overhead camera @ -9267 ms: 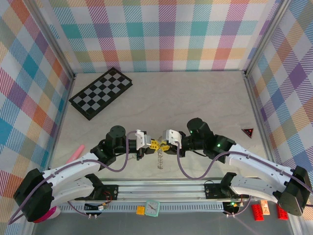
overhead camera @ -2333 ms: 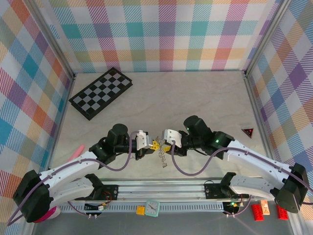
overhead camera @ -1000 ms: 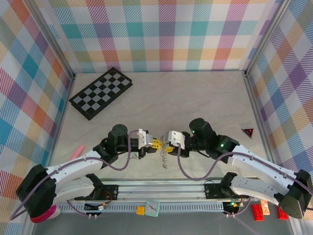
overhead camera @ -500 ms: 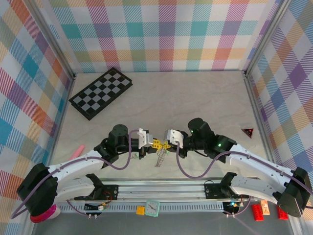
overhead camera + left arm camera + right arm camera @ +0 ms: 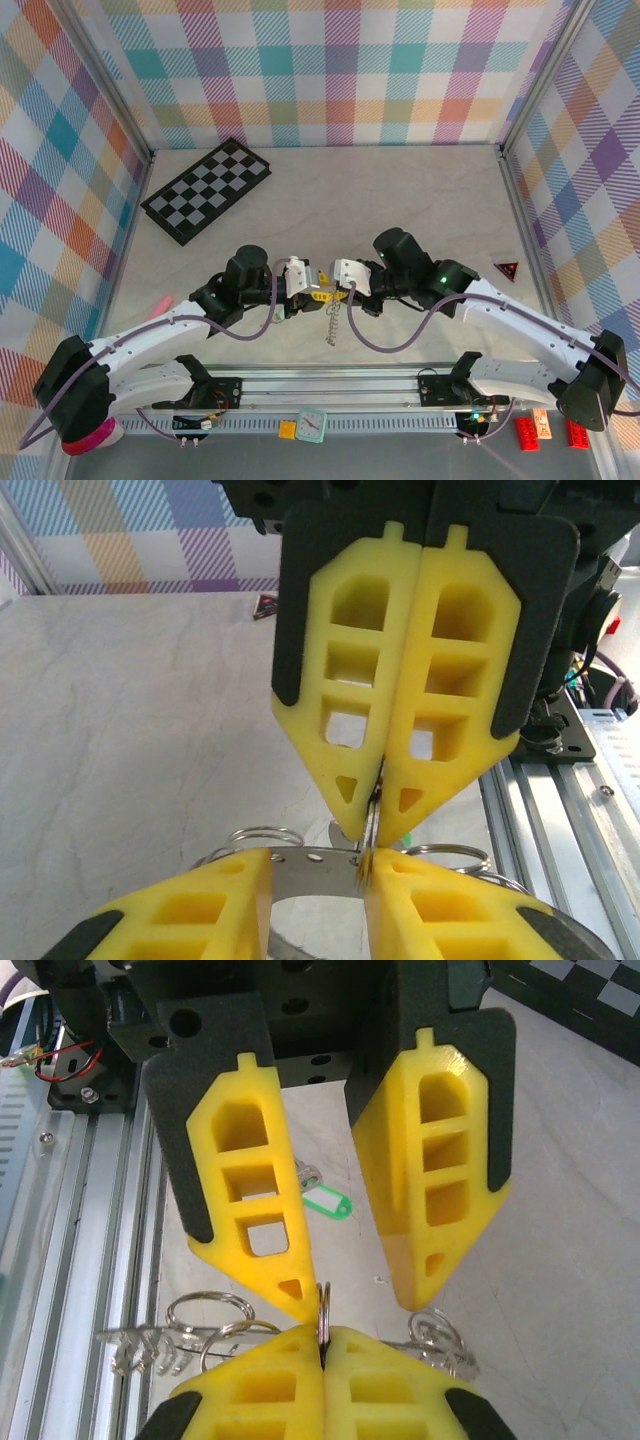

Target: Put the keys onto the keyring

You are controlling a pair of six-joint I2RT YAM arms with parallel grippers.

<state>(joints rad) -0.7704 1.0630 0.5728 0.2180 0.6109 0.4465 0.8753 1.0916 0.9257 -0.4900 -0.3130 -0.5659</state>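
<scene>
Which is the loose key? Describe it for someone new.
On the pale table, look under the left gripper, near the front rail. The key lies flat there; its mint-green tag sets it apart from the bare metal loops of the keyring clamped in the right gripper.

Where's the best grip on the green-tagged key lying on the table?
Probably the key's green tag, from straight above, pinching across its short width. It lies flat on the table and looks thicker than the thin silver metal part beside it.
</scene>
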